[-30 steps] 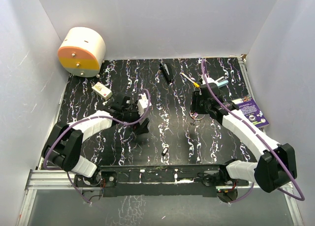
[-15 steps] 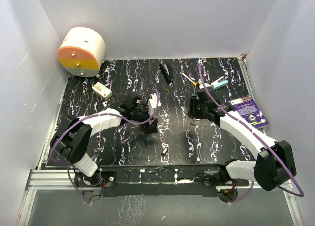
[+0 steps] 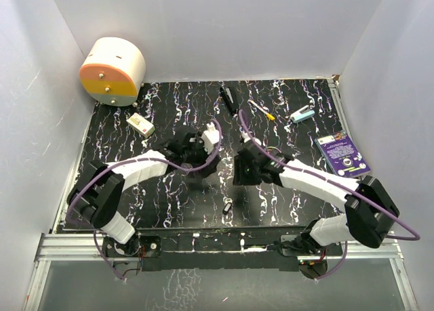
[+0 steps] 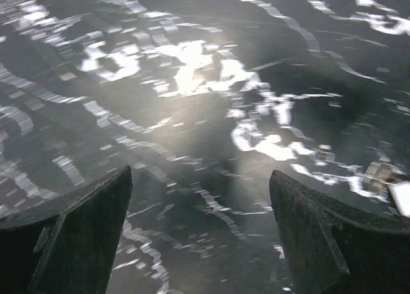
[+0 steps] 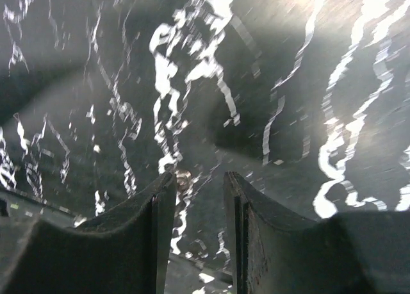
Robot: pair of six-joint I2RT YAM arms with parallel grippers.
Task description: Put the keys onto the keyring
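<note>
A small dark and silvery thing (image 3: 227,206) lies on the black marbled mat (image 3: 169,196) near the front, too small to tell whether it is a key. A round wire keyring shows partly behind my right gripper. My left gripper (image 3: 205,167) hovers over the mat's middle, wide open and empty (image 4: 200,172); a small silvery piece (image 4: 383,177) lies at the right edge of its view. My right gripper (image 3: 239,175) is just right of it, its jaws a narrow gap apart with nothing between them (image 5: 200,174). A small roundish metal bit (image 5: 184,176) lies just beyond its left fingertip.
A cream and orange drum (image 3: 112,70) stands at the back left, with a small white box (image 3: 140,124) near it. A black pen-like stick (image 3: 229,99), a yellow-handled tool (image 3: 261,110) and a teal item (image 3: 302,114) lie at the back. A purple card (image 3: 344,155) lies at the right.
My right gripper has swung left from the right side of the mat to its middle. My left gripper has moved right toward it. The two now sit close together.
</note>
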